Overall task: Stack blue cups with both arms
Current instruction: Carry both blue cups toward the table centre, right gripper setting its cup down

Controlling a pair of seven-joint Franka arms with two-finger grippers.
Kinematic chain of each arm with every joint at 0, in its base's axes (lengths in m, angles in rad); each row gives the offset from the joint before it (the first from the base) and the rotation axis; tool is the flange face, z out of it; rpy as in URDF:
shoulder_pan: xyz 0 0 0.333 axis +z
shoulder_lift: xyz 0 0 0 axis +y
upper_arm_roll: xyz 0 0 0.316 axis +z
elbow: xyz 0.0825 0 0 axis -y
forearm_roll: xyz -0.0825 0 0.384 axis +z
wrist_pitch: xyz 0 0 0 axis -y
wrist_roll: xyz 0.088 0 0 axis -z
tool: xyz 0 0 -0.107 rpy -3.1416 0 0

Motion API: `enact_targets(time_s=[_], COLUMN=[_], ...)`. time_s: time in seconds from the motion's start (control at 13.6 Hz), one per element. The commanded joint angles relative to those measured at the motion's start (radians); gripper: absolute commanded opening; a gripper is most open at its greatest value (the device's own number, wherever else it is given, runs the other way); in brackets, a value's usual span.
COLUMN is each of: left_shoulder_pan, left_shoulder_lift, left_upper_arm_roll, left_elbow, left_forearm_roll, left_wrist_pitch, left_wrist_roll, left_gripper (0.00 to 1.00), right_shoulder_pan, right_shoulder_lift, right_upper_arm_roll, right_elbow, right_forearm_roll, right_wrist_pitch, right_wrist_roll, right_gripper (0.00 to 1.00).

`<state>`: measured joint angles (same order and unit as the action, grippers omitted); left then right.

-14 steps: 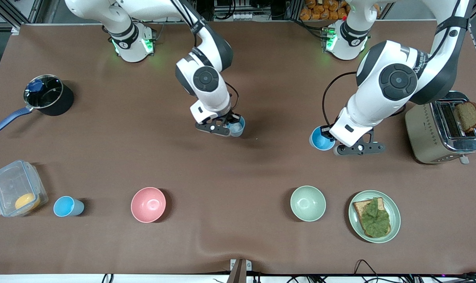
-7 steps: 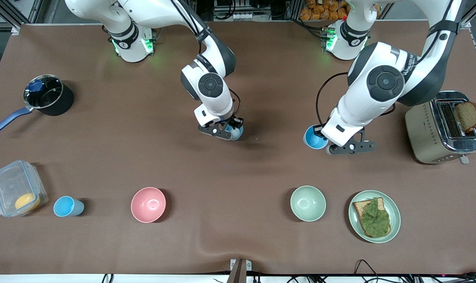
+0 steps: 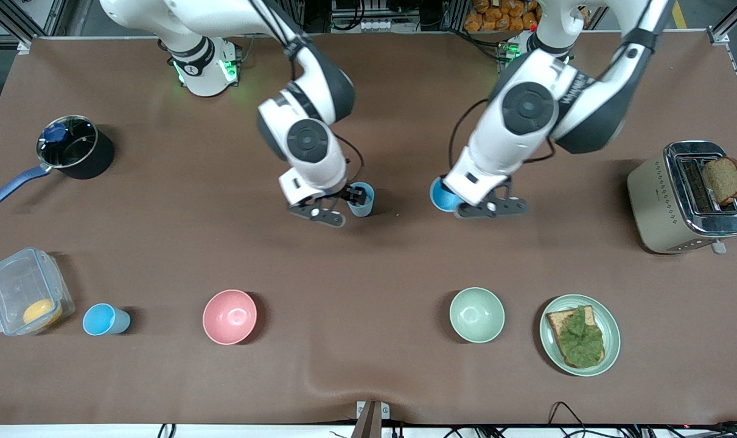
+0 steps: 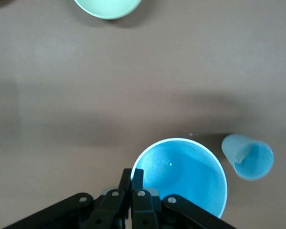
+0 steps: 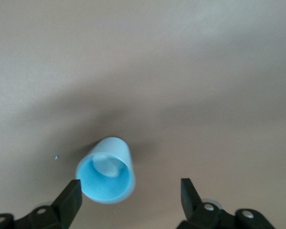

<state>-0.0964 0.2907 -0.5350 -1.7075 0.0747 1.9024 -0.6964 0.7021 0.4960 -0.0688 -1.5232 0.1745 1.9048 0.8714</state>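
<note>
A pale greyish-blue cup [image 3: 361, 200] stands upright on the brown table near its middle. My right gripper [image 3: 350, 199] is open just above it, and the cup [image 5: 106, 171] sits close to one finger [image 5: 71, 199] in the right wrist view, where the gripper [image 5: 130, 195] shows. My left gripper [image 3: 457, 204] is shut on the rim of a brighter sky-blue cup [image 3: 443, 196], held mouth up over the table beside the pale cup. The left wrist view shows this gripper [image 4: 132, 175] pinching the cup [image 4: 186, 174], with the pale cup [image 4: 248, 156] close by. A third blue cup [image 3: 103, 319] stands near the front edge.
A dark pot [image 3: 73, 148] and a clear container [image 3: 24, 292] are at the right arm's end. A pink bowl [image 3: 229, 316], a pale green bowl [image 3: 476, 314] and a plate with toast [image 3: 579, 334] line the front. A toaster [image 3: 688, 198] stands at the left arm's end.
My left arm has carried the sky-blue cup toward the pale cup. My right gripper has shifted a little toward the right arm's end, and the pale cup now stands free on the table.
</note>
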Motion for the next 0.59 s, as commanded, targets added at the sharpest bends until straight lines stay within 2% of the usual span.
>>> enact_targets(time_s=[0.0, 0.22, 0.52], left_shoulder_pan=[-0.048, -0.136, -0.245], left_shoulder_lift=[0.019, 0.059, 0.14], left_upper_arm_roll=[0.003, 0.004, 0.012], left_elbow=[-0.001, 0.006, 0.006], left_forearm_roll=[-0.041, -0.042, -0.021], left_wrist_pitch=[0.017, 0.093, 0.225], left_wrist_roll=[-0.049, -0.154, -0.291], left_gripper=[0.0, 0.0, 0.0], right_shoulder_pan=[-0.104, -0.193, -0.335], right_shoulder_lift=[-0.068, -0.148, -0.256], right_upper_arm_roll=[0.012, 0.012, 0.012], right_elbow=[0.037, 0.031, 0.025], right_forearm_roll=[0.007, -0.03, -0.03], right_wrist_pitch=[-0.101, -0.165, -0.274], right_wrist_roll=[-0.135, -0.286, -0.486], right_gripper=[0.97, 0.98, 1.0])
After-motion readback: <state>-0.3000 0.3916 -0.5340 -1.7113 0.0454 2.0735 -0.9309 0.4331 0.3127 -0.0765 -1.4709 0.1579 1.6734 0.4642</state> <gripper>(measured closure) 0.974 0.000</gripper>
